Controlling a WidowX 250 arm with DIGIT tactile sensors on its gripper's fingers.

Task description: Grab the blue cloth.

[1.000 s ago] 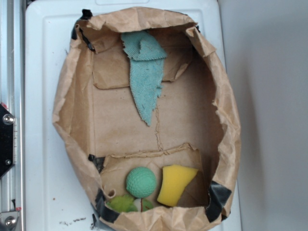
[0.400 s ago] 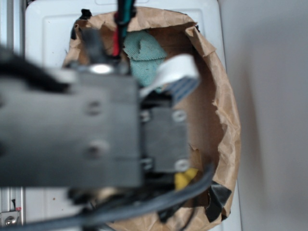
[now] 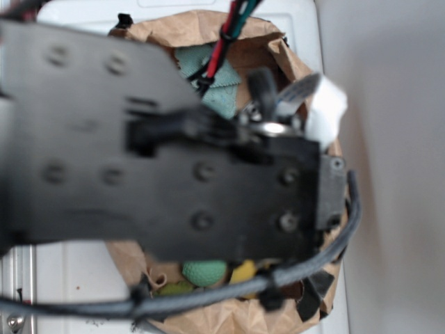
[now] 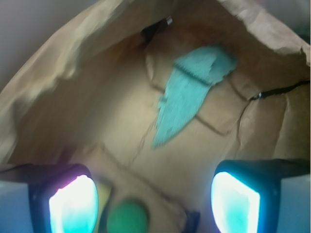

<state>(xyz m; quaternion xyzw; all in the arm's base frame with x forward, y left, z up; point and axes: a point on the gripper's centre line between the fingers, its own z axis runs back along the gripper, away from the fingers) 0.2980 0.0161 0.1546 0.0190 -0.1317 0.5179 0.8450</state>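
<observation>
The blue cloth [image 4: 187,94], a teal terry rag tapering to a point, lies on the floor of the brown paper bag [image 4: 87,73], its wide end folded against the far wall. In the exterior view only its top part [image 3: 224,90] shows behind the arm. My gripper [image 4: 154,194] hangs above the bag floor, jaws wide apart and empty, with the cloth ahead of it and apart from it. Its glowing fingertips [image 4: 73,204] frame the bottom of the wrist view. In the exterior view the blurred black arm [image 3: 174,167] covers the fingers.
A round green ball [image 4: 127,218] lies just below the gripper, left of centre, also in the exterior view [image 3: 205,273]. A yellow sponge [image 3: 243,271] sits beside it. The crumpled bag walls [image 3: 327,229] rise all round, on a white surface [image 3: 69,278].
The arm came into the exterior view from the left and has moved right and up over the bag, now hiding most of the cloth. The cloth, ball and sponge have not moved.
</observation>
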